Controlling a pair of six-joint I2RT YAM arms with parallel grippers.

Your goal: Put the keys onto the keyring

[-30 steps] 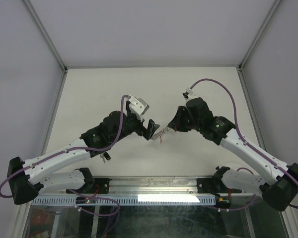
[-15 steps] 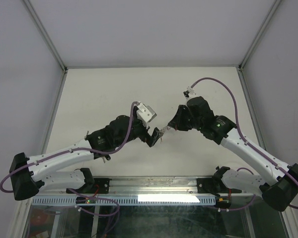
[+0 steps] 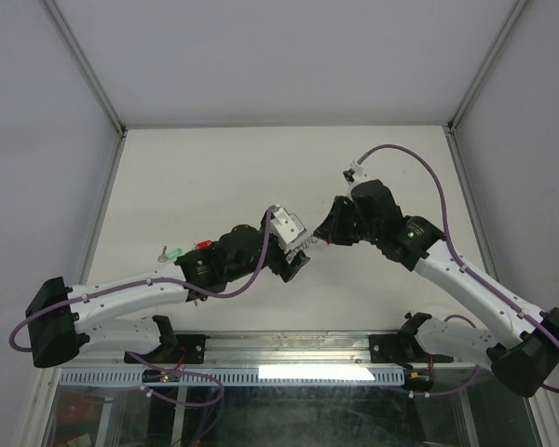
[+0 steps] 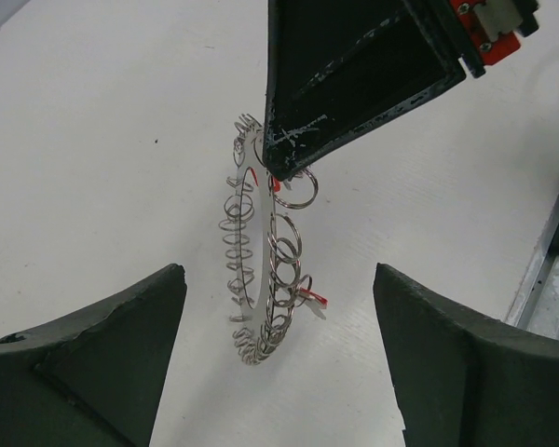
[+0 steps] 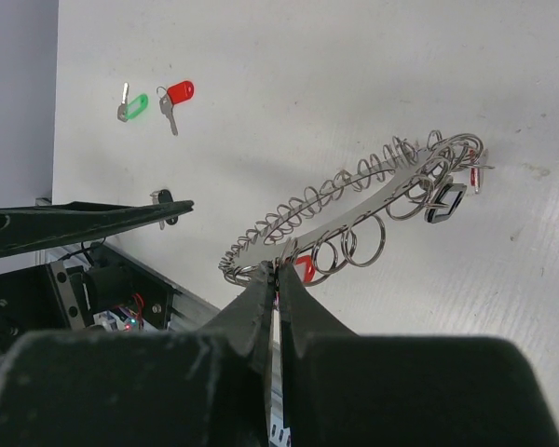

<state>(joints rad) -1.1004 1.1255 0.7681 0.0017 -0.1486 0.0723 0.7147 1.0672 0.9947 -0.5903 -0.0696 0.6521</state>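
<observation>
My right gripper (image 5: 278, 275) is shut on the rim of the keyring (image 5: 373, 191), a flat grey ring with a fringe of small wire loops, and holds it up off the table. A red tag (image 5: 305, 268) and a black-framed tag (image 5: 444, 202) hang from its loops. In the left wrist view the keyring (image 4: 261, 270) hangs edge-on between my open left gripper's (image 4: 279, 372) fingers, touching neither. A green key (image 5: 130, 105) and a red key (image 5: 174, 96) lie on the table to the left, also in the top view (image 3: 172, 251). A black key head (image 5: 163, 197) shows beside my left finger.
The white table (image 3: 196, 177) is walled by grey panels at the left, right and back. A metal rail (image 3: 289, 349) runs along the near edge. In the top view my left gripper (image 3: 301, 259) and right gripper (image 3: 313, 244) nearly meet at the table's middle.
My left arm has swung right and forward, bringing its open gripper down around the hanging keyring and uncovering the green and red keys. My right gripper has barely moved.
</observation>
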